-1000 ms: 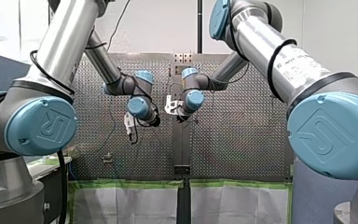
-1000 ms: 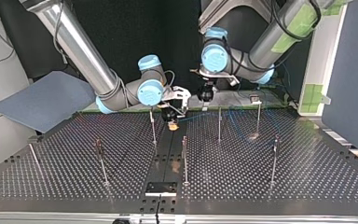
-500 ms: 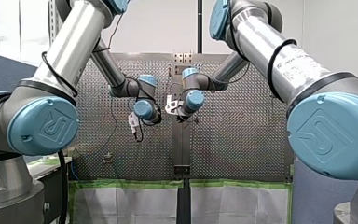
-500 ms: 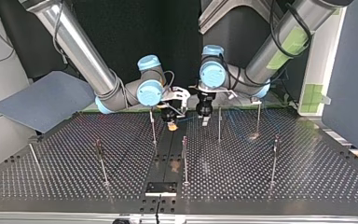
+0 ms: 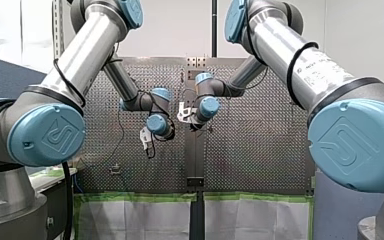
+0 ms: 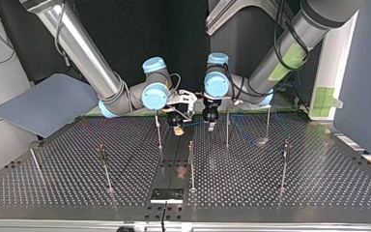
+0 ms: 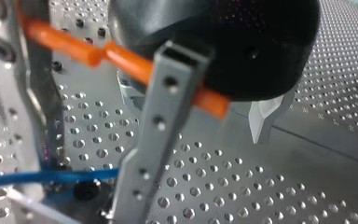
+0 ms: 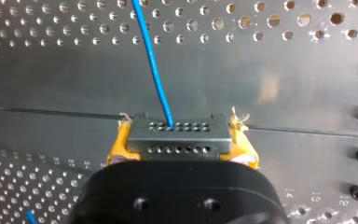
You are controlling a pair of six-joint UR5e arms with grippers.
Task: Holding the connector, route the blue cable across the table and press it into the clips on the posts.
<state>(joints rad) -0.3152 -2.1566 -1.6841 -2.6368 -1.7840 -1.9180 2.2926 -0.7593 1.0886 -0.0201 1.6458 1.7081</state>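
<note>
**Right wrist view:** the blue cable (image 8: 151, 60) runs from the connector (image 8: 177, 133) off the picture's edge, so its far run is unseen. The black body of my right gripper (image 8: 181, 148) covers the connector's near end.

**Left wrist view:** the cable is blurred and cut off at the edge. The short orange pegs are likewise blurred. A white part (image 7: 265, 116) is half hidden behind a black housing (image 7: 223, 42) and cannot be identified.

**Top view:** the clips (image 6: 101, 148) on the 7 posts (image 6: 191, 166) are too small to read. Which clips carry the cable along the tabletop (image 6: 319, 183) edge nearest the arms cannot be told. The grip of my left gripper (image 6: 211, 125) cannot be told either.

**Front view:** the shoulder joints of my left arm (image 5: 45, 135) and my right arm (image 5: 355, 145) hide the tabletop's 2 side edges.
</note>
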